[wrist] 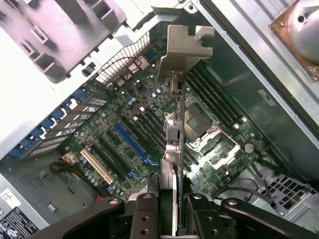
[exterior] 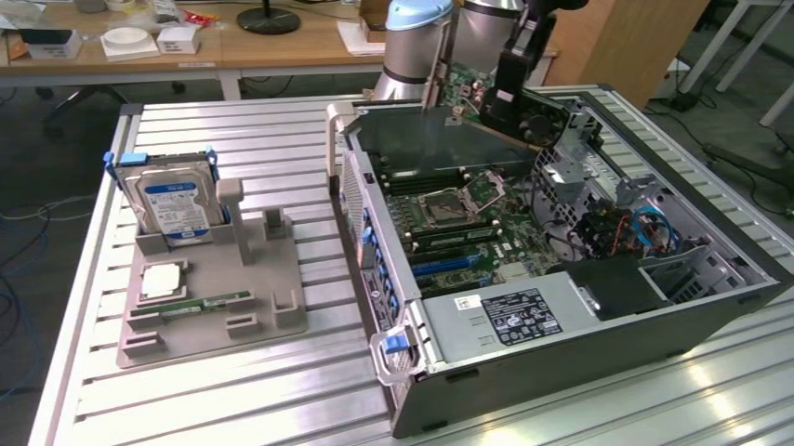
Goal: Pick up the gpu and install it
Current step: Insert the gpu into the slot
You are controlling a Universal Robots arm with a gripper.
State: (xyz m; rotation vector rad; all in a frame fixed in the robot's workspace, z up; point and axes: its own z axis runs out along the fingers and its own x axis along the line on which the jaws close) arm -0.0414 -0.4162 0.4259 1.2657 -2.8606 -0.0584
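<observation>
The black claw (wrist: 172,201) stands partly closed, clamped on the thin dark gpu (wrist: 185,50) with its grey metal end bracket. It hangs above the green motherboard (wrist: 124,129) inside the open grey computer case (exterior: 559,362).

There is one metal desk (exterior: 223,390). On it sit one open computer box (exterior: 559,372) and one grey tray (exterior: 260,279). The tray has one hard drive (exterior: 174,206), one green memory stick (exterior: 205,304) and one small square chip (exterior: 162,281). There is one robot arm (exterior: 416,37) with two fingers (wrist: 144,219), and one gpu (exterior: 462,84). Inside the box there is one big green board (exterior: 496,251), one square socket (exterior: 453,206), one long blue slot (wrist: 130,143) and one white slot (wrist: 97,165). Far back stands one wooden desk (exterior: 273,51) with one black round stand (exterior: 270,19) on it
</observation>
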